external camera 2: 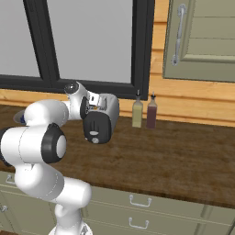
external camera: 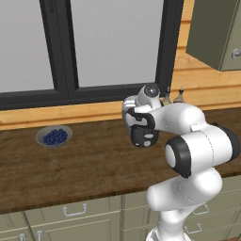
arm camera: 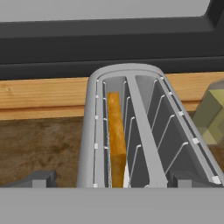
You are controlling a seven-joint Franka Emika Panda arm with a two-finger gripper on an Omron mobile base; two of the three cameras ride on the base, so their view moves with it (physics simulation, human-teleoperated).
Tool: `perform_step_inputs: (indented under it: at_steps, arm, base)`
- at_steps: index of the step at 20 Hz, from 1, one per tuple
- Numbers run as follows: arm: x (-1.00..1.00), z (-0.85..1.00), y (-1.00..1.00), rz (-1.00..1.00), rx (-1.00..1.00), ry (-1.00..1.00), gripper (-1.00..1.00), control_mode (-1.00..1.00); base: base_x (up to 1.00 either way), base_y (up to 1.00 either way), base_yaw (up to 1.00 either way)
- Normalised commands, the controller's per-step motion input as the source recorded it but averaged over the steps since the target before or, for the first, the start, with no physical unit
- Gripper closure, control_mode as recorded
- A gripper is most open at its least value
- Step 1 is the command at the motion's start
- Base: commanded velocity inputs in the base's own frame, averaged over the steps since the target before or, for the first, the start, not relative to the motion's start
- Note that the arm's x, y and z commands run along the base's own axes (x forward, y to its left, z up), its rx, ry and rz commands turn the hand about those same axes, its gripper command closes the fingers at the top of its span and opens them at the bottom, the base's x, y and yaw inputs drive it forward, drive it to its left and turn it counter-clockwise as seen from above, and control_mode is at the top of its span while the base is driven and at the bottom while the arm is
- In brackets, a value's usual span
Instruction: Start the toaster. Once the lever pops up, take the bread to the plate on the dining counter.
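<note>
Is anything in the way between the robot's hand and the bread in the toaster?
Nothing visible blocks it. In the hand view the open hand looks straight down into the toaster, where the bread stands in the left slot among thin wire guides. The olive bottle stands off to the side.

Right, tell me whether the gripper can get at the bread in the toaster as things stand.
Not yet. The gripper hovers over the toaster with jaws open, but the bread is still sunk down in one slot with nothing above it.
</note>
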Motion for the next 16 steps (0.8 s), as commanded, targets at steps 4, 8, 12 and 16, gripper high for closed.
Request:
perform_step_inputs:
  at_steps: [4,8,12,16]
  arm:
    - [0.0,0.0,0.0,0.0,0.0,0.0,-1.0,-1.0]
    - [0.0,0.0,0.0,0.0,0.0,0.0,-1.0,-1.0]
    - [0.0,0.0,0.0,0.0,0.0,0.0,-1.0,-1.0]
    - [0.0,0.0,0.0,0.0,0.0,0.0,-1.0,-1.0]
  base:
    - [0.0,0.0,0.0]
    - [0.0,0.0,0.0]
    - [0.0,0.0,0.0]
    - [0.0,0.0,0.0]
